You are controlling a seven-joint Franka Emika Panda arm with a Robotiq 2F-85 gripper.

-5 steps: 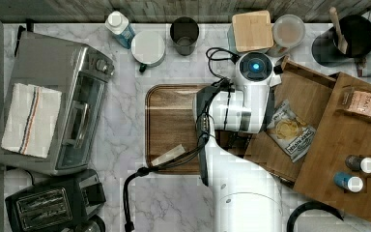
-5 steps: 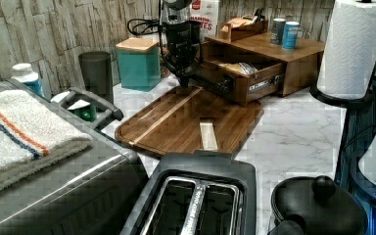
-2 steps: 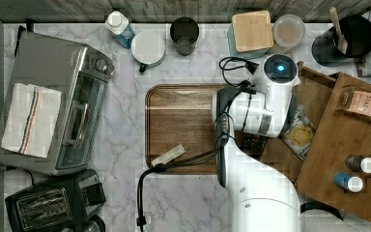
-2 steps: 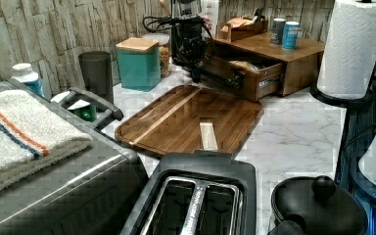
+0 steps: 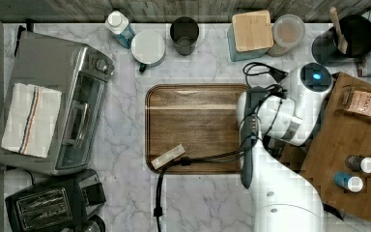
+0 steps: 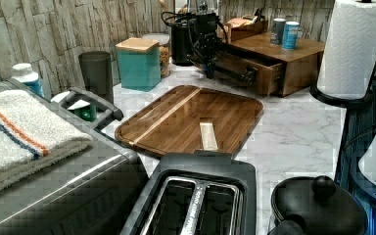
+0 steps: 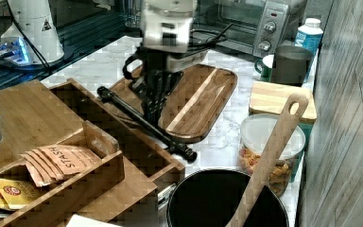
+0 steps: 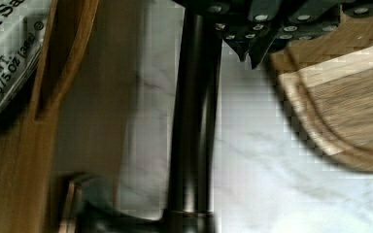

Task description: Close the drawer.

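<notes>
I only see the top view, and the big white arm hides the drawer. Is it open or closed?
Observer: Open. In the right view the drawer sticks partway out of its cabinet.
Operator: Where's the pincer?
Observer: In the right view the pincer points down right at the drawer's black bar handle.
Operator: Is it grabbing it?
Observer: No. In the wrist view the handle runs beside the fingertips, not between them.

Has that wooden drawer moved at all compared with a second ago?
Yes. In the left view the drawer has slid into the cabinet, toward the left view's right, farther from the dark tray; it sticks out less now.
</notes>
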